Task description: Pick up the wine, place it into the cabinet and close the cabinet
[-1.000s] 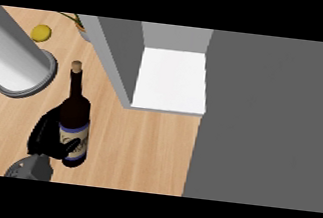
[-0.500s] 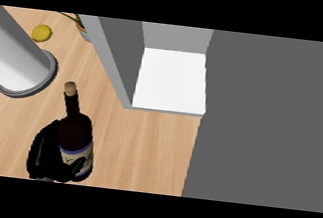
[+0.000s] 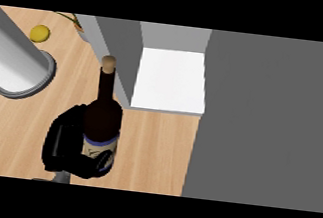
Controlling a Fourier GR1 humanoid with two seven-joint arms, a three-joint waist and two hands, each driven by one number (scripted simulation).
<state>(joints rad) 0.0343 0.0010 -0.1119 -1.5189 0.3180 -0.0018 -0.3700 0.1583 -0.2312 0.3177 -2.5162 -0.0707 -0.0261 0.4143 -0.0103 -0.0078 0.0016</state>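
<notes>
Big grey panel (image 3: 274,124) fills the right side. Left of it we have the wooden tabletop (image 3: 13,129). A white cylinder (image 3: 10,58) stands at the left edge. The cabinet (image 3: 120,41) is open and its white shelf (image 3: 172,79) is in view. The wine (image 3: 102,119) is over the tabletop, just left of the cabinet opening and outside it, with its cork end up by the cabinet's side wall. Left hand (image 3: 60,142) is curled round the bottle's lower body, gripping it. We can't tell whether the bottle is off the surface. Small yellow object (image 3: 39,31) sits top left.
</notes>
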